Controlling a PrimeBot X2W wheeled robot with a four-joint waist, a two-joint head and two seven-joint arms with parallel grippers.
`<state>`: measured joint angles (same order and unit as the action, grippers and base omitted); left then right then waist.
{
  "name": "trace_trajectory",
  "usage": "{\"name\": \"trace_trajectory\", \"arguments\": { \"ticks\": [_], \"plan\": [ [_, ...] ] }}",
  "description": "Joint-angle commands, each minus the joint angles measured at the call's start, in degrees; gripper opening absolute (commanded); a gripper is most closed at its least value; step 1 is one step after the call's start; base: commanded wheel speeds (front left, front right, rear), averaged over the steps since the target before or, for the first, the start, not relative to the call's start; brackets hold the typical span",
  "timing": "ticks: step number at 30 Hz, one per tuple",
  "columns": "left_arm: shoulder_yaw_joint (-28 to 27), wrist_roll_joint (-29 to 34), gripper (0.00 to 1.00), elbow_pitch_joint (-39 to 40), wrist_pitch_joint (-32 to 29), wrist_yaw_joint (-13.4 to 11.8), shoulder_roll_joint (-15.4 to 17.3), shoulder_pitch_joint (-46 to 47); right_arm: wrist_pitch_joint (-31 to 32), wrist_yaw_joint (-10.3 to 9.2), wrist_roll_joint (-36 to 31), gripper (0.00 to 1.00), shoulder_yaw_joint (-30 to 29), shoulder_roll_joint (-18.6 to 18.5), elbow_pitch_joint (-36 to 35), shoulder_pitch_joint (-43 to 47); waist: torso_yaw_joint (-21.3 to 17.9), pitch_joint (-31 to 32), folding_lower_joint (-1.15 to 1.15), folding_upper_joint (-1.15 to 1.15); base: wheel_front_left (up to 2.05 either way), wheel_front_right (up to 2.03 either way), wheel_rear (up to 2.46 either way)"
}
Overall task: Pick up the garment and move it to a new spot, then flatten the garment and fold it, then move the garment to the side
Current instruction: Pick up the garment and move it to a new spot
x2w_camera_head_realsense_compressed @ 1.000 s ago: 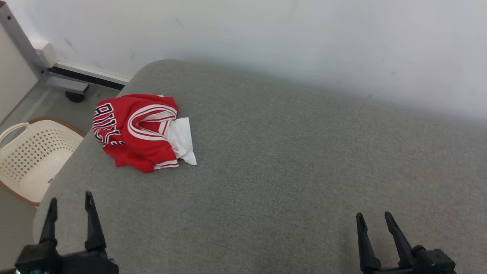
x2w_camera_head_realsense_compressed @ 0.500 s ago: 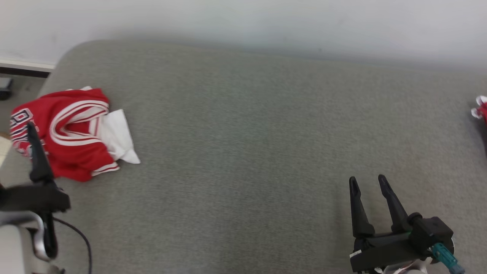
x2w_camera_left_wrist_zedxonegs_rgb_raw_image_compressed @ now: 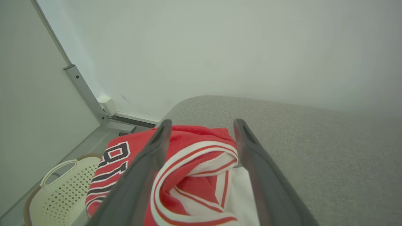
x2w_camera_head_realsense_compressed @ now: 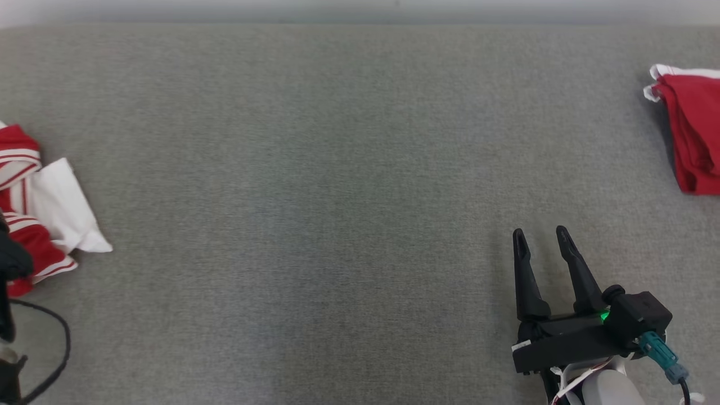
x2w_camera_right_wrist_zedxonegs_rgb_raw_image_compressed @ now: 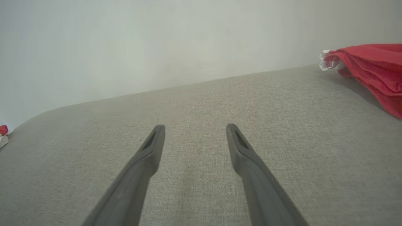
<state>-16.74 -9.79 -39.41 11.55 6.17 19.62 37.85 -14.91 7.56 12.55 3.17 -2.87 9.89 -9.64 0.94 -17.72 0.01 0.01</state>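
A crumpled red garment point(x2w_camera_head_realsense_compressed: 22, 225) with white stripes and a white lining lies at the left edge of the grey cushioned surface point(x2w_camera_head_realsense_compressed: 337, 169). In the left wrist view the same garment point(x2w_camera_left_wrist_zedxonegs_rgb_raw_image_compressed: 191, 175) shows black-and-white lettering. My left gripper point(x2w_camera_left_wrist_zedxonegs_rgb_raw_image_compressed: 202, 122) hovers open just above and in front of it, one finger on each side of its striped collar and not touching it. A second red garment point(x2w_camera_head_realsense_compressed: 694, 135) lies folded at the far right edge, also seen as the red garment point(x2w_camera_right_wrist_zedxonegs_rgb_raw_image_compressed: 373, 72). My right gripper point(x2w_camera_head_realsense_compressed: 540, 232) stands open over bare fabric at the lower right, right gripper point(x2w_camera_right_wrist_zedxonegs_rgb_raw_image_compressed: 195, 126) empty.
A cream perforated basket point(x2w_camera_left_wrist_zedxonegs_rgb_raw_image_compressed: 59, 188) stands on the floor beyond the surface's left end, beside a grey metal frame post point(x2w_camera_left_wrist_zedxonegs_rgb_raw_image_compressed: 84, 94). A white wall point(x2w_camera_right_wrist_zedxonegs_rgb_raw_image_compressed: 157, 47) runs along the back. A black cable point(x2w_camera_head_realsense_compressed: 50, 349) loops at the lower left.
The camera has swung right: the striped garment slid to the left edge of view and the second red garment came into view at the right. Both grippers stayed open.
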Motion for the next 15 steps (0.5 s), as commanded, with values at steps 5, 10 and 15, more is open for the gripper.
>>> {"name": "trace_trajectory", "arguments": {
  "ticks": [5,10,15],
  "plan": [
    [-0.8,-1.9,1.0,-8.6,-8.6,-0.8,2.3,3.3,-0.3,-0.12,0.5,1.0,0.2,0.1,0.3,-0.8,-3.0,-2.8,-0.01,-0.01,0.0,0.0,0.0],
    [-2.1,-4.0,1.0,-14.0,-17.2,-2.4,2.3,5.0,-0.3,-0.11,0.1,1.0,-0.1,0.1,0.5,-1.0,-2.8,-2.4,-0.01,-0.01,0.0,0.0,0.0],
    [-2.9,-6.1,1.0,-18.3,-26.8,-3.7,1.8,6.1,-0.3,-0.12,-0.6,1.0,0.0,0.1,0.7,-0.4,-2.5,-1.4,-0.01,-0.01,0.0,0.0,0.0]
  ]
}}
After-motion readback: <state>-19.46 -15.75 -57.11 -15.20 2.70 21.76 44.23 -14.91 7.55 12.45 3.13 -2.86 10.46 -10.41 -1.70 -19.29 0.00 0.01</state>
